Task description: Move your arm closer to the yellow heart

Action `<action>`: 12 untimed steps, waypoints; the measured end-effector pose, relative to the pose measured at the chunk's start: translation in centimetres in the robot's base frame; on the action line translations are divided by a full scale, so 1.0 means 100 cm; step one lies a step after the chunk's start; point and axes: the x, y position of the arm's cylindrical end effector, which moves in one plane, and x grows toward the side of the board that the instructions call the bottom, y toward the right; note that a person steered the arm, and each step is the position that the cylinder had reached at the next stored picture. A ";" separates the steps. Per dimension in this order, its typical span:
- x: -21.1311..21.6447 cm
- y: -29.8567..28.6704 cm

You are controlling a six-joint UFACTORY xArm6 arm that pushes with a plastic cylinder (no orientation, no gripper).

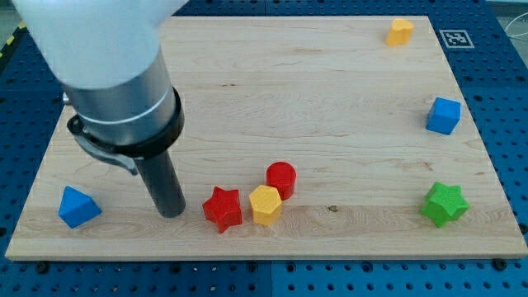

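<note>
Single camera, high front view, angled down.
Looks across the pale wooden board (pixel 330 82) from its near edge; whole board fits, arm's grey cylinder (pixel 124 91) looms close at upper left of frame.

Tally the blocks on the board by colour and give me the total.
Yellow: 2, one by the red pair, one at the view's top right
Red: 2, a star and a round block
Blue: 2, one at the view's left, one at the right
Green: 1, a star
Total: 7

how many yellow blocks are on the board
2: one yellow block at bottom centre, beside the red star and red cylinder; another yellow block at top right. The arm could hide others.
</note>
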 end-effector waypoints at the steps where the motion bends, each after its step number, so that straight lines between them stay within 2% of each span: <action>1: 0.005 0.017; 3: 0.005 0.073; 4: 0.003 0.038; 5: -0.042 -0.013; 6: -0.109 -0.044; 8: -0.269 -0.011; 9: -0.282 -0.011; 10: -0.330 -0.010; 11: -0.379 0.021; 12: -0.384 0.030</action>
